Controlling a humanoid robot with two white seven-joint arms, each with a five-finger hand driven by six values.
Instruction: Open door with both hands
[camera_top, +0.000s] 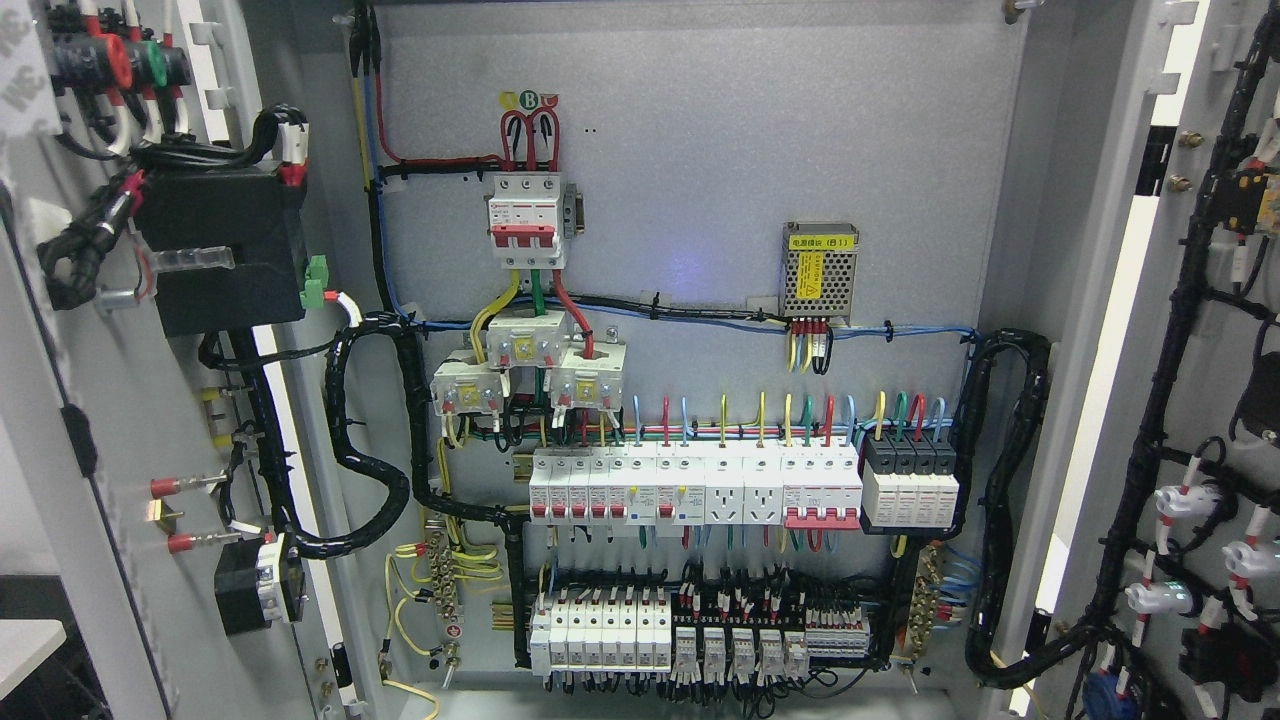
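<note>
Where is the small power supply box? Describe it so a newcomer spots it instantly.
Look at the grey back panel of the open cabinet, upper right area. There sits the power supply, alone above the breaker row. Its perforated metal case with a yellow label sets it apart.

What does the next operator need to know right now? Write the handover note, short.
Hands: neither robot hand shows in the head view.
Doors: left door and right door both stand swung wide open, their wired inner faces toward the camera.
Cabinet: back panel fully exposed, with breaker rows in plain sight.
Done: opening looks complete.
Left: apparently nothing; just confirm where the arms are before moving.
</note>
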